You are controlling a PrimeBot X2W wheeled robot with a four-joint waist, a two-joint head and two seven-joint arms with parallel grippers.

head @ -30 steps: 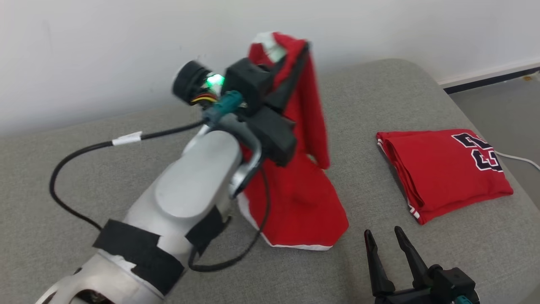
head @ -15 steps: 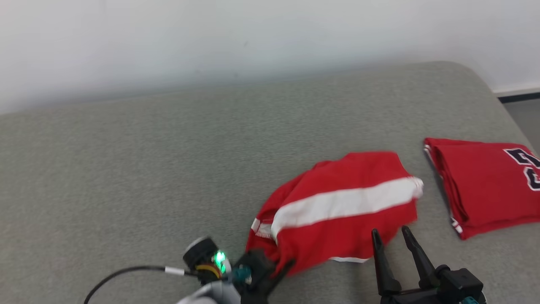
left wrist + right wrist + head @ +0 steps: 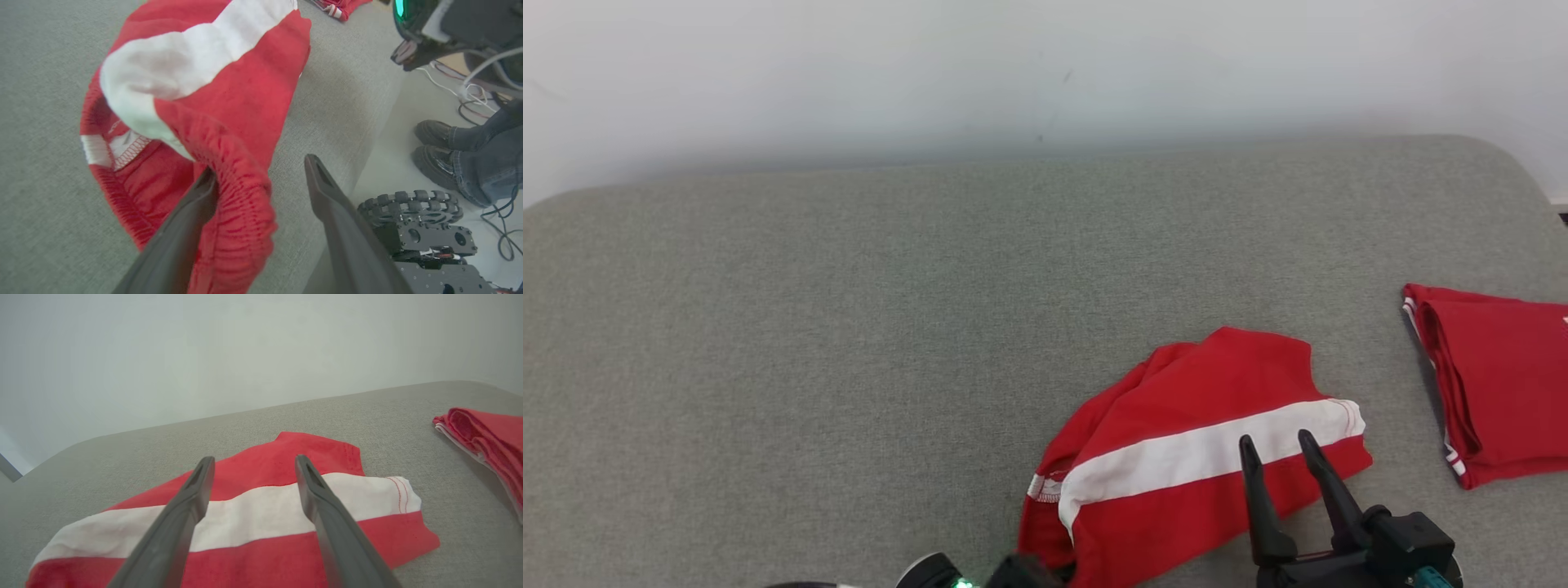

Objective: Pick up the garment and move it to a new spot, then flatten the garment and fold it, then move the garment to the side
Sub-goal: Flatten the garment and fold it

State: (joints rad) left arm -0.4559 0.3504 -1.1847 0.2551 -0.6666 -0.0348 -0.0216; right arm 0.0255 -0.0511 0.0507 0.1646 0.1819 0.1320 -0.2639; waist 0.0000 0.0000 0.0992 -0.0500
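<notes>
The garment [image 3: 1201, 441], red shorts with a broad white stripe, lies crumpled on the grey padded surface [image 3: 849, 327], near its front edge and right of centre. Its nearest part is cut off at the bottom of the head view, so its reach toward that edge cannot be read there.

Left gripper [image 3: 260, 165]: the jaws stand wide apart. The gathered elastic waistband [image 3: 241, 212] bulges into the gap and lies against the inner face of one finger [image 3: 175, 245]. The other finger is clear of the cloth, and nothing is clamped. Whether the waistband hangs on that finger or merely leans on it cannot be told. In the head view a dark part of this wrist [image 3: 1021, 573], with a green lamp [image 3: 964, 582] beside it, is cut off at the bottom edge.

Right gripper [image 3: 1276, 441]: the jaws are fully spread and empty, over the near right part of the garment, with the tips above the white stripe. Contact with the cloth cannot be confirmed.

A folded red garment [image 3: 1494, 384] lies well apart to the right on the same surface, cut off by the right edge.

In the left wrist view, past the front edge of the surface, the robot's wheeled base [image 3: 412, 204] stands on the floor. Beside it are a person's dark shoes [image 3: 435, 134] and loose cables [image 3: 445, 83]. A dark device [image 3: 449, 24] at the top right is too close and blurred to identify.
</notes>
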